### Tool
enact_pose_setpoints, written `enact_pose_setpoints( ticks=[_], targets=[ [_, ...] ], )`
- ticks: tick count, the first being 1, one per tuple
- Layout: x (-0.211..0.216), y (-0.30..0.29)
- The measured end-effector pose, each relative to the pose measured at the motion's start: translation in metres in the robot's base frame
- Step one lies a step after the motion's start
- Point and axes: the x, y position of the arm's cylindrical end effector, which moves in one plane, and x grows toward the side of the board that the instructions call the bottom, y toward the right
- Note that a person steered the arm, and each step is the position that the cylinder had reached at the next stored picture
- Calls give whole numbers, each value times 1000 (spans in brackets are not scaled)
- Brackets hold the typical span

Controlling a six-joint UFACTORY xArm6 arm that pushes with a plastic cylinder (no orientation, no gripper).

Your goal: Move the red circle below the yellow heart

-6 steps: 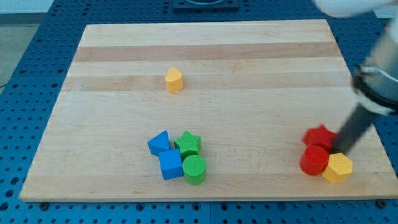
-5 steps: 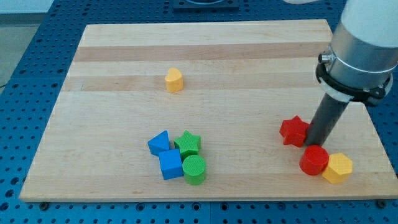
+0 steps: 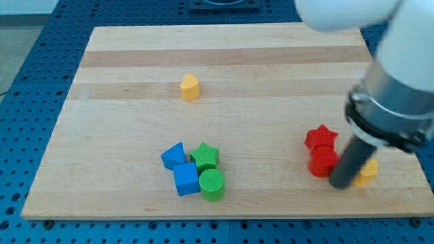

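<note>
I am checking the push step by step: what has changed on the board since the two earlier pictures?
My tip came down between the red circle and the yellow hexagon, and the circle slid toward the view's left, up against the red star. The star had shifted left earlier. The yellow heart and the blue and green blocks did not move.

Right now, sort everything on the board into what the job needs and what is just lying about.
For the job:
red circle, touching the red star
yellow heart, far off toward the view's upper left
my tip, at the circle's lower right

Lying about:
red star
yellow block, partly hidden behind the rod
blue triangle
blue cube
green star
green cylinder
</note>
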Motion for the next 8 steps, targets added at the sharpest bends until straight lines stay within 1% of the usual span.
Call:
enact_pose_setpoints(
  ticks=[1,2,4,5,6,7,8],
  targets=[
    [-21,-17],
    [-13,-16],
    [-75,-121],
    [-74,-113],
    [-88,-93],
    [-110,-139],
    [-113,-193]
  ],
)
